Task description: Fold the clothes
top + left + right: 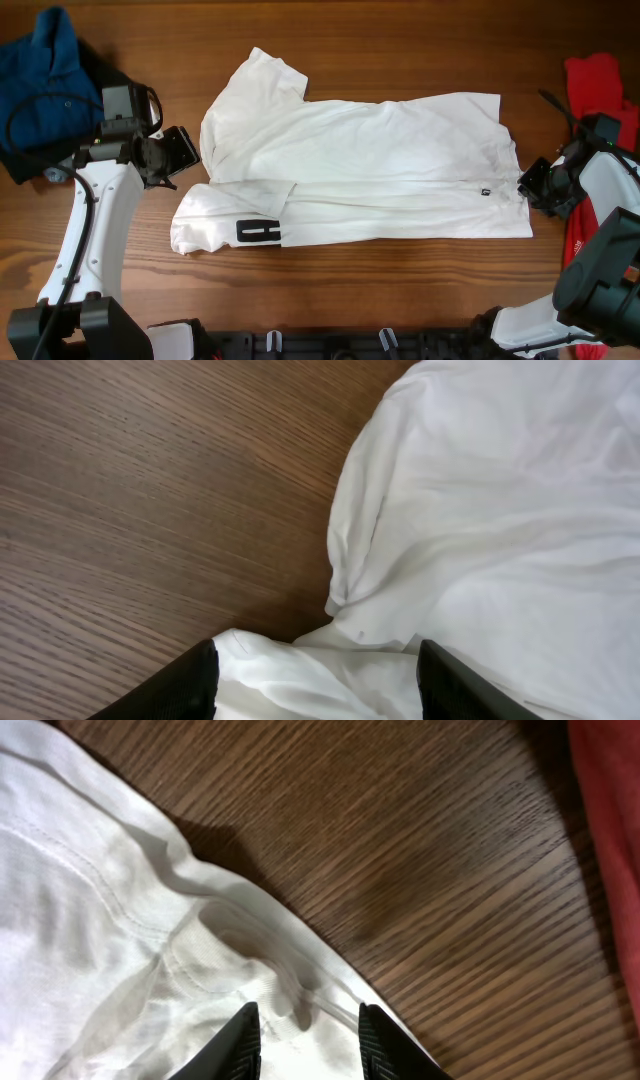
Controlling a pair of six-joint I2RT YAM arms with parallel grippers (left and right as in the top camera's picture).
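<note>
The white T-shirt (370, 160) lies on the wooden table, its lower part folded up, with a black block print (258, 233) showing at the lower left. My left gripper (182, 157) hovers at the shirt's left edge. In the left wrist view the left gripper (315, 685) is open, its fingers wide apart over a bunched fold of the white shirt (500, 510). My right gripper (530, 187) is at the shirt's right edge. In the right wrist view the right gripper (310, 1040) is open, with a gap either side of a ridge of the shirt's hem (150, 920).
A blue garment (40, 65) lies on a dark piece at the table's far left corner. A red garment (598, 85) lies at the right edge, also seen as red cloth (612, 830) beside the right gripper. Bare wood (150, 490) lies left of the shirt.
</note>
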